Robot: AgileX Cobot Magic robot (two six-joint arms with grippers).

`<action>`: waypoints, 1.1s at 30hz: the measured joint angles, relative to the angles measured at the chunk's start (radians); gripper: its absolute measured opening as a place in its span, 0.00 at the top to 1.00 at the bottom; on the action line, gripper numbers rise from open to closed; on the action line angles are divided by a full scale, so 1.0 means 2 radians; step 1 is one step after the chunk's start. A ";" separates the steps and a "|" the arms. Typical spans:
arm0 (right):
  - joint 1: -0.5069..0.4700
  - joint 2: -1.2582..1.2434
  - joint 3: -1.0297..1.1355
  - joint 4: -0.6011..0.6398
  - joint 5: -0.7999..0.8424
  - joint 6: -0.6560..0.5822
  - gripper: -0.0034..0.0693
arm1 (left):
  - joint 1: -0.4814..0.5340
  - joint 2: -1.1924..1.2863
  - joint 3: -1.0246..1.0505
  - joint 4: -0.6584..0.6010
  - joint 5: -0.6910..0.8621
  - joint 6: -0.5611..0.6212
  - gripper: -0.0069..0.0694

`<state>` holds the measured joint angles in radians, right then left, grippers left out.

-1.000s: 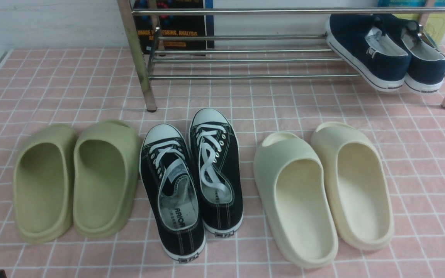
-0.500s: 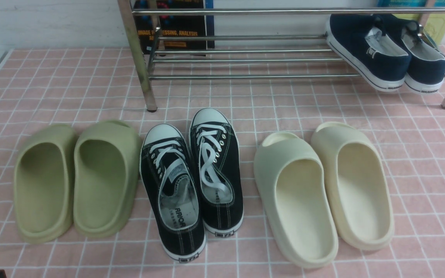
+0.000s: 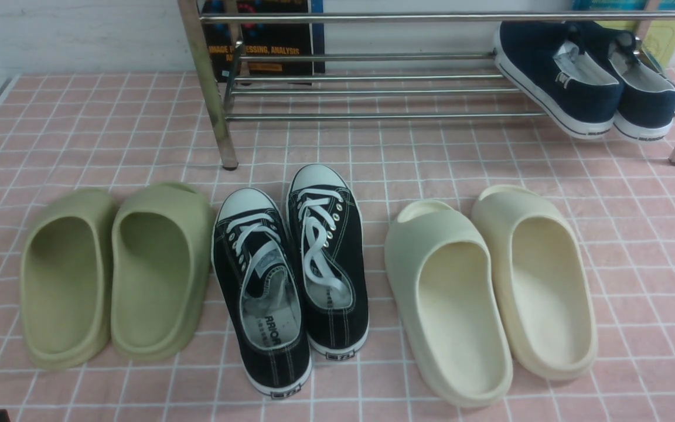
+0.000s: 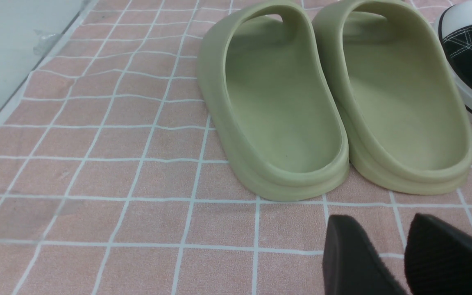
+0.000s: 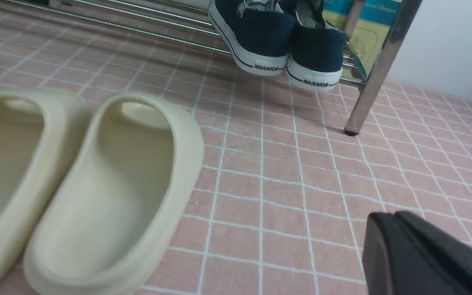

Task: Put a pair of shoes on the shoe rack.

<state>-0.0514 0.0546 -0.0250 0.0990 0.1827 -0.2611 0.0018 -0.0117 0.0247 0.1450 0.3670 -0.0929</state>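
Front view shows the shoe rack (image 3: 372,88) across the top of the frame, and the pair of shoes (image 3: 586,79) sits on its lower bars at upper right, heels overhanging. The placing looks done; best to keep both arms low and clear. The left gripper (image 4: 400,258), lower right of its wrist frame, stands slightly parted and empty. The right gripper (image 5: 400,229) seems closed, though only partly seen.

Green slides (image 3: 118,272), black sneakers (image 3: 290,281), cream slides (image 3: 490,290)

Shiny chrome metal shoe rack (image 3: 372,88); navy canvas pair of shoes (image 3: 583,76); matt foam-like green slides (image 3: 115,275).
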 joint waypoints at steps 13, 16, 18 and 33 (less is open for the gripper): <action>0.003 -0.032 0.025 -0.024 0.055 0.107 0.97 | 0.000 0.000 0.000 0.000 0.000 0.000 0.59; 0.003 -0.032 0.025 -0.024 0.069 0.109 0.97 | 0.000 0.000 0.000 0.000 0.000 0.000 0.59; 0.001 -0.032 0.023 -0.024 0.078 0.109 0.97 | 0.000 0.000 0.000 0.000 0.000 0.000 0.59; -0.005 -0.032 0.021 -0.024 0.089 0.109 0.96 | 0.000 0.000 0.000 0.000 0.000 0.000 0.59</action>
<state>-0.0606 -0.0101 0.0178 0.0501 0.3610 -0.0431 0.0018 -0.0117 0.0247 0.1450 0.3670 -0.0929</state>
